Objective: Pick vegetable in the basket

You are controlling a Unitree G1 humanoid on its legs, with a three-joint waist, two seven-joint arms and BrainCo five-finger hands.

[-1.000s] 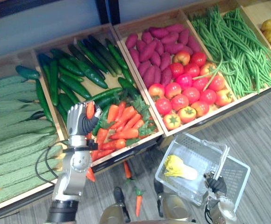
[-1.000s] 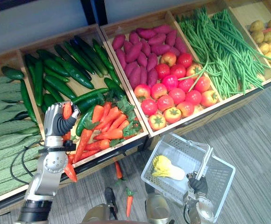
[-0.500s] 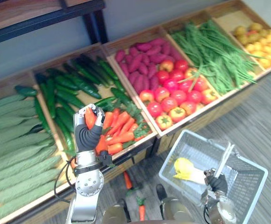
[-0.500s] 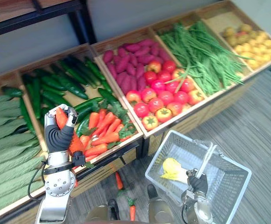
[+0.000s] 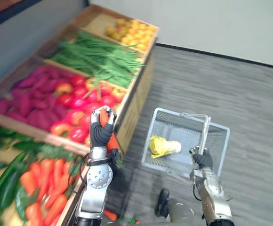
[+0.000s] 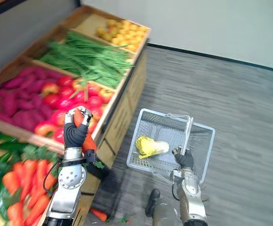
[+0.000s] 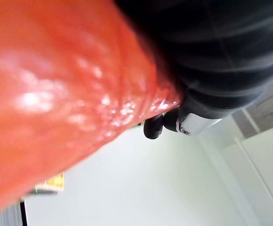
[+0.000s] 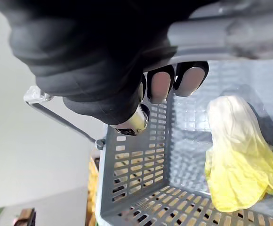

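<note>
One carrot [image 5: 103, 117], orange, clamped in the curled fingers of the left hand [image 5: 100, 134], held above the front edge of the tomato crate [image 5: 133, 114], apart from the basket [image 5: 176, 123]. The basket is grey mesh, its handle [image 5: 205, 134] gripped by the closed right hand [image 5: 203, 159]. A yellow cabbage [image 5: 162, 146] lies inside.

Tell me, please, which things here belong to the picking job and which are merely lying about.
Job: carrot in left hand; basket, handle held by right hand; leafy vegetable inside.
Lying about: tomatoes, green beans, purple sweet potatoes, carrots in the crate.
</note>
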